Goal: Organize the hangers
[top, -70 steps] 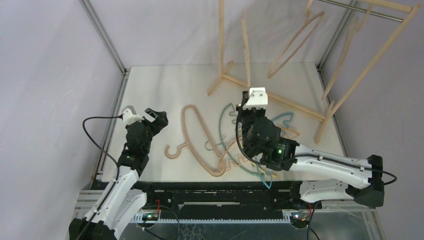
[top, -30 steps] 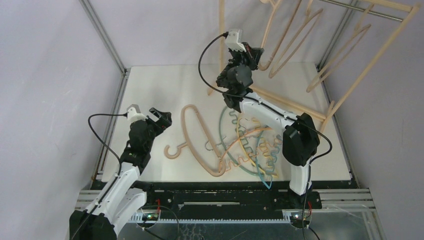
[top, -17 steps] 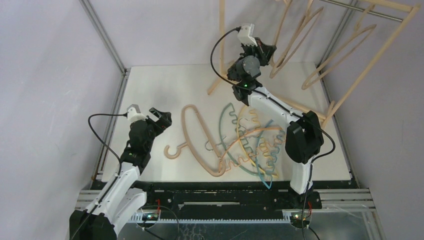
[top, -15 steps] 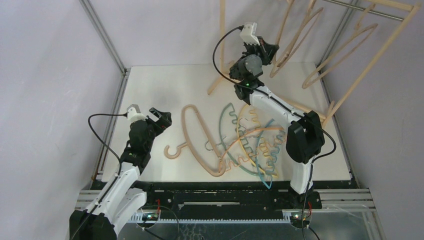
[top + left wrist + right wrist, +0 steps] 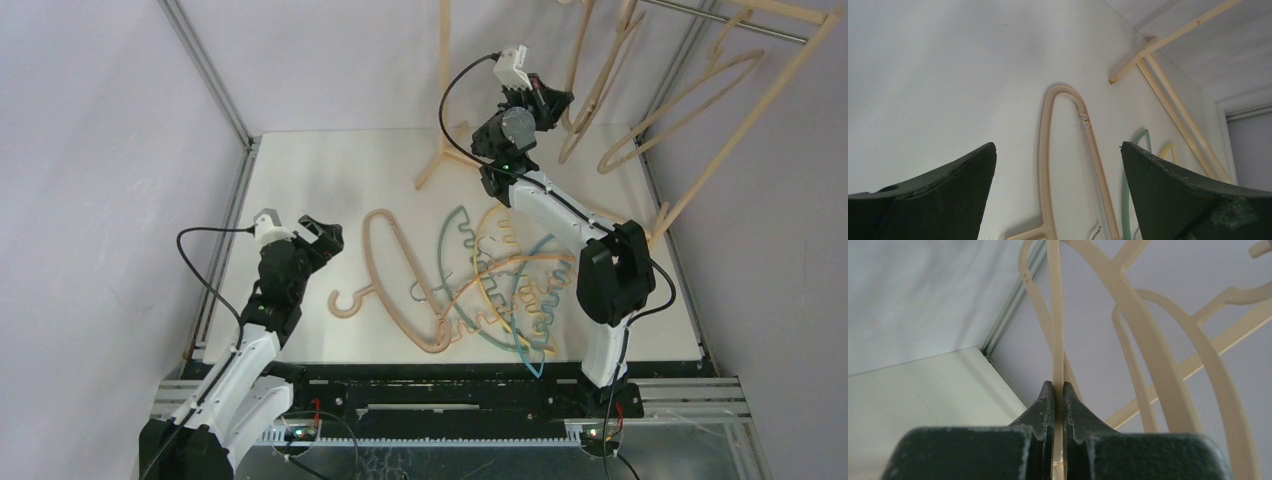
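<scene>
right gripper (image 5: pixel 1058 386): clamped edge-on around a thin arm of the held hanger (image 5: pixel 1055 310), a beige one, raised high over the far side of the bench (image 5: pixel 330 170)
why this grip: we judge that pinching the flat arm keeps it upright, so its hook can go over the rod (image 5: pixel 720 17)
hook: out of view, so we can't tell if it's on the rod yet
rack (image 5: pixel 745 85): far right; two hung hangers look hooked there, near the held one
left gripper (image 5: pixel 322 232): jaws wide apart and empty, low over the left of the bench; we read it as parked clear of the right arm
pile (image 5: pixel 500 290): teal, yellow, orange and blue hangers overlap mid-bench, with the flat hanger (image 5: pixel 385 270), also beige, at their left edge
progress: early, most hangers not yet on the rack
</scene>
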`<state>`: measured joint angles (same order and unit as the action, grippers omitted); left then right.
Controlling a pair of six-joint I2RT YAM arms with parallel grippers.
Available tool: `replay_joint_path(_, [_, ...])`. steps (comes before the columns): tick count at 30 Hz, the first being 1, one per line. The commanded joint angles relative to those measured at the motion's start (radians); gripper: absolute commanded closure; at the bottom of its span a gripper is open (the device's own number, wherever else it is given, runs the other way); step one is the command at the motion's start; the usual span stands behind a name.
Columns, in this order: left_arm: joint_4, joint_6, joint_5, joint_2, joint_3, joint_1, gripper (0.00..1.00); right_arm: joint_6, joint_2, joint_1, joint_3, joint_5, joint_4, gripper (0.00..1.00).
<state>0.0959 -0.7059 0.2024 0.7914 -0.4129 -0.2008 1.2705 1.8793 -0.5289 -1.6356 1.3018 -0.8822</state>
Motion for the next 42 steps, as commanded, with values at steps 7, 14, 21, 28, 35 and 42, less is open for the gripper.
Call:
replay_joint_path(7, [0.031,0.017,0.015,-0.009,0.003,-0.004,0.00,-0.152,-0.086,0.033,0.102,0.047,0.101,1.00])
replay_joint_path(14, [0.033,0.017,0.016,-0.007,0.003,-0.004,0.01,-0.335,-0.139,0.048,0.143,0.042,0.286,1.00])
replay_joint_path(21, [0.034,0.020,0.016,0.001,0.000,-0.005,0.00,-0.425,-0.182,0.050,0.184,0.054,0.323,0.83])
replay_joint_path(28, [0.039,0.019,0.017,0.009,-0.002,-0.005,0.00,-0.531,-0.255,-0.002,0.236,0.035,0.380,0.38])
replay_joint_path(35, [0.045,0.019,0.017,0.017,0.005,-0.005,0.00,-0.891,-0.376,-0.117,0.224,-0.040,0.770,0.20])
replay_joint_path(42, [0.053,0.019,0.019,0.018,0.016,-0.004,0.00,-0.994,-0.479,-0.242,0.255,-0.006,0.871,0.00])
